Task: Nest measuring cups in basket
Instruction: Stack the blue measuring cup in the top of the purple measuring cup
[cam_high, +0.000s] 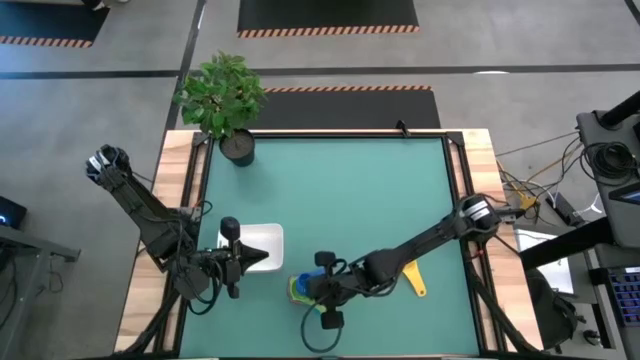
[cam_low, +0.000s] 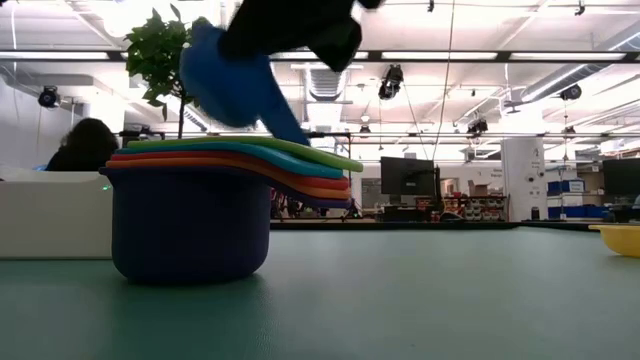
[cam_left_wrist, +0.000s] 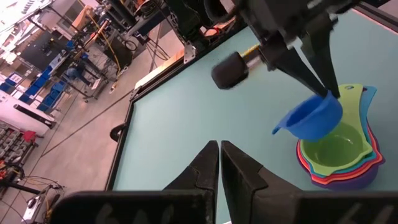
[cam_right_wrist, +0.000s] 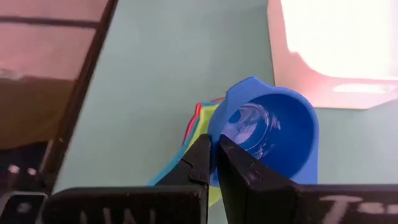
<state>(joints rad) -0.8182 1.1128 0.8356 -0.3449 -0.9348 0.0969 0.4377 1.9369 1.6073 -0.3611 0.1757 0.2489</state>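
A nested stack of cups (cam_low: 190, 225) stands on the green mat: purple at the bottom, then orange, red, light blue and green on top (cam_left_wrist: 339, 152). My right gripper (cam_right_wrist: 214, 155) is shut on the dark blue cup (cam_left_wrist: 311, 117) and holds it tilted just over that stack (cam_high: 300, 290). The yellow cup (cam_high: 413, 278) lies on the mat to the right of the stack. The white basket (cam_high: 262, 240) sits left of the stack. My left gripper (cam_left_wrist: 219, 163) is shut and hovers at the basket's near edge (cam_high: 240, 262). My right gripper pinches the dark blue cup at one side of its rim (cam_right_wrist: 225, 138), with the fingers (cam_left_wrist: 320, 74) coming from above and pointing down. The cup is lifted and tilted with its mouth sideways. A blue part (cam_low: 290, 128) reaches down toward the green cup; whether it touches, I cannot tell.
A potted plant (cam_high: 225, 100) stands at the table's far left corner. Wooden borders (cam_high: 185, 220) run along the mat's left and right sides. Open green mat (cam_high: 350, 190) lies beyond the stack toward the far edge. A person (cam_low: 85, 145) sits in the room behind.
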